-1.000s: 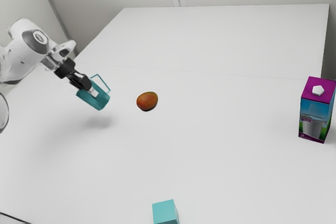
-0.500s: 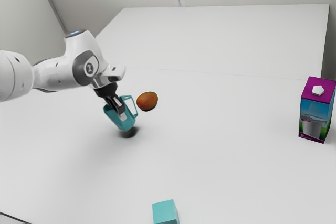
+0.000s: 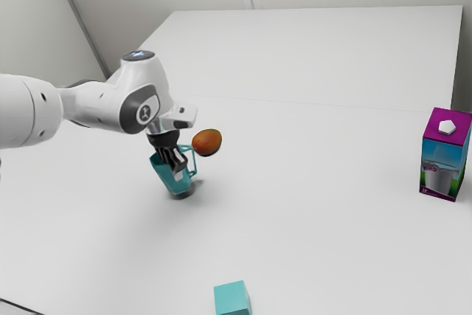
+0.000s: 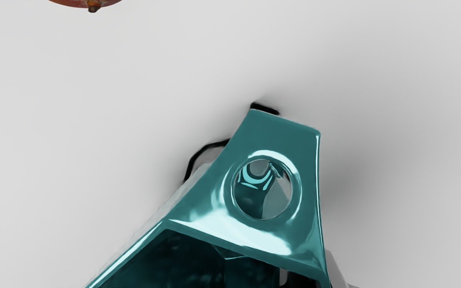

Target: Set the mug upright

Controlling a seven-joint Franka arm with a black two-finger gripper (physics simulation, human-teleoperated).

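In the exterior view my gripper (image 3: 177, 170) points down at the teal mug (image 3: 169, 180), shut on its wall. The mug leans, with its mouth toward the exterior view's upper left and its base low, close to the table; whether the base touches cannot be told. Its handle (image 3: 195, 162) faces the mango's side. In the wrist view the mug (image 4: 278, 132) stretches away from the hand, its dark mouth nearest, and beside the rim part of the gripper (image 4: 319, 277) is visible, largely hidden by the mug.
A red-orange mango (image 3: 207, 142) lies just beyond the handle, also at the edge of the wrist view (image 4: 90, 3). A carton (image 3: 444, 156) stands at the exterior view's far right on the white table (image 3: 317, 204). A turquoise block (image 3: 232, 299) sits at the near edge.
My hand has carried the mug toward the exterior view's right and down to near the table, turning it from strongly tilted to closer to upright. The mango, carton and block have not moved.
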